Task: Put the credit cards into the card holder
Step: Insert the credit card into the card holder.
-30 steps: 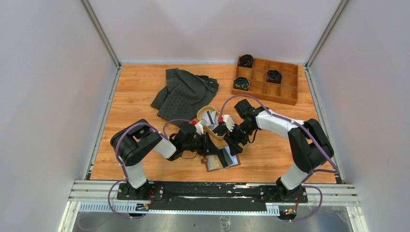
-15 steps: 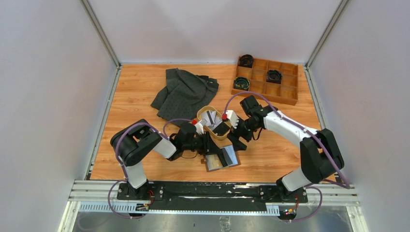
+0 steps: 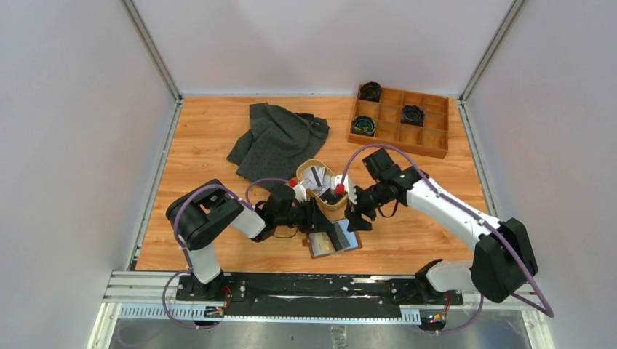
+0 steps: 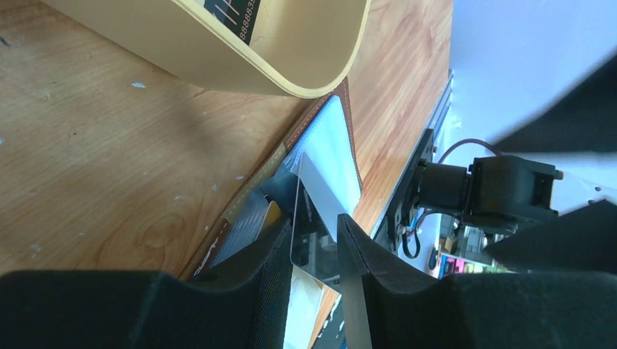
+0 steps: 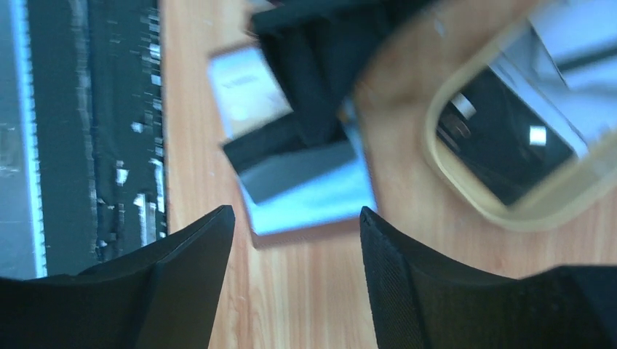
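Note:
The brown card holder (image 3: 324, 246) lies open on the table just in front of the tan oval tray (image 3: 309, 164). My left gripper (image 3: 338, 234) reaches over it. In the left wrist view a glossy dark credit card (image 4: 314, 218) stands in the card holder (image 4: 291, 142), leaning on the left finger with a gap to the other finger; the left gripper (image 4: 316, 243) is open. More credit cards (image 3: 316, 177) lie in the tray. My right gripper (image 3: 355, 218) hovers open and empty just right of the holder. In the right wrist view the card holder (image 5: 313, 193) lies ahead of that gripper (image 5: 295, 218).
A crumpled dark grey cloth (image 3: 280, 138) lies behind the tray on the left. A wooden compartment box (image 3: 396, 148) with black round items stands at the back right. The tray's rim (image 5: 509, 214) is close to my right fingers. The metal rail (image 3: 320, 287) runs along the near edge.
My left jaws have parted around the card. The right arm's elbow has swung out to the right and its gripper has risen, its jaws widening then narrowing.

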You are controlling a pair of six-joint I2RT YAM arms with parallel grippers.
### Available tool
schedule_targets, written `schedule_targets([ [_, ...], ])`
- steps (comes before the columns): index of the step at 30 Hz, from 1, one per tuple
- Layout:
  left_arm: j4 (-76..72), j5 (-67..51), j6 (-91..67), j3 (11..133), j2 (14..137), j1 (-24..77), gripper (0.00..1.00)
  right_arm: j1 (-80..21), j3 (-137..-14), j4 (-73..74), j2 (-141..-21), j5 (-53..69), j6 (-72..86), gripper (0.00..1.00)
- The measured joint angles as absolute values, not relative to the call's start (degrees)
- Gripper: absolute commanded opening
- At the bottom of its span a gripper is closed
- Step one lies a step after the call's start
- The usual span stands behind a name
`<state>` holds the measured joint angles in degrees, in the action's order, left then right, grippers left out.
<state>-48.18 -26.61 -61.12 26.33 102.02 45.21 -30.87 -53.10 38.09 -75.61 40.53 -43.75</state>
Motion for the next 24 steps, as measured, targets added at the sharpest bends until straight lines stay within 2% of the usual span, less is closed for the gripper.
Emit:
schedule_targets([
  [5,-48.6,-26.8,-61.1,26.6,102.4,45.2,0.36,-40.2,-50.4,35.9,-72.9,45.2,-51.4,0.42],
  [10,-48.9,-26.8,-61.1,26.7,102.7,45.2,0.37,-46.5,-50.4,34.0,-78.0,46.1,-58.1,0.24],
  [16,-48.9,-26.8,-61.1,26.7,102.7,45.2,0.37,-50.7,-50.8,31.6,-83.9,43.2,-60.5,0.12],
  [24,-49.2,-26.9,-61.0,26.7,102.9,45.1,0.37,-53.1,-51.2,28.4,-87.6,37.4,-60.6,0.10],
])
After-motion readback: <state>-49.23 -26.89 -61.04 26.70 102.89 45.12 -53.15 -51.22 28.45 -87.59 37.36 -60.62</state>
